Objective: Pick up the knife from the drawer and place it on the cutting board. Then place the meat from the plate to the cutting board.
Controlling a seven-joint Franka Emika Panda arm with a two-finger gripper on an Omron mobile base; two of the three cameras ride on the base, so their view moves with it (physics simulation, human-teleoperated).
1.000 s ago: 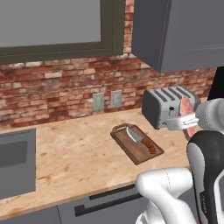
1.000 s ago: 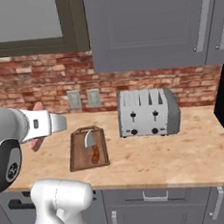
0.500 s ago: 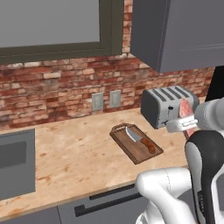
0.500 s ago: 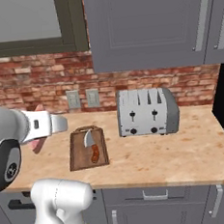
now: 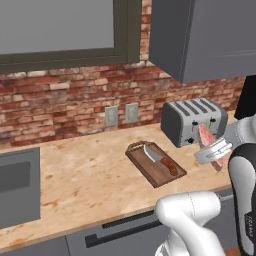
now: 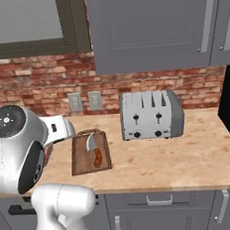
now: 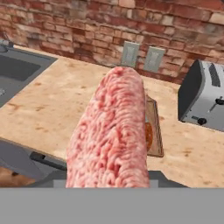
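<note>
Presently, gripper [image 5: 212, 150] closed on the meat [image 5: 205, 135], carried in air on the near side of the cutting board [image 5: 155, 164], well to the left of the toaster [image 5: 194, 120]; in hand view the meat [image 7: 113, 135] stands up lengthwise btwn the tips, blocking most of the board [image 7: 153, 127] beyond. Risks: slab is long and gripped low, so it may sag or slip w/ a fast swing; release aim is poor w/ the board hidden; the knife [image 6: 94, 151] already lies along the board [image 6: 90, 151], leaving bare wood mostly to its left, so the meat could land on blade or handle, or overhang the rim onto the countertop [image 6: 190, 154]. Containers: board holds the knife only; plate and drawer not judged from these views; sink [image 7: 17, 72] at far left, contents unclear.
</note>
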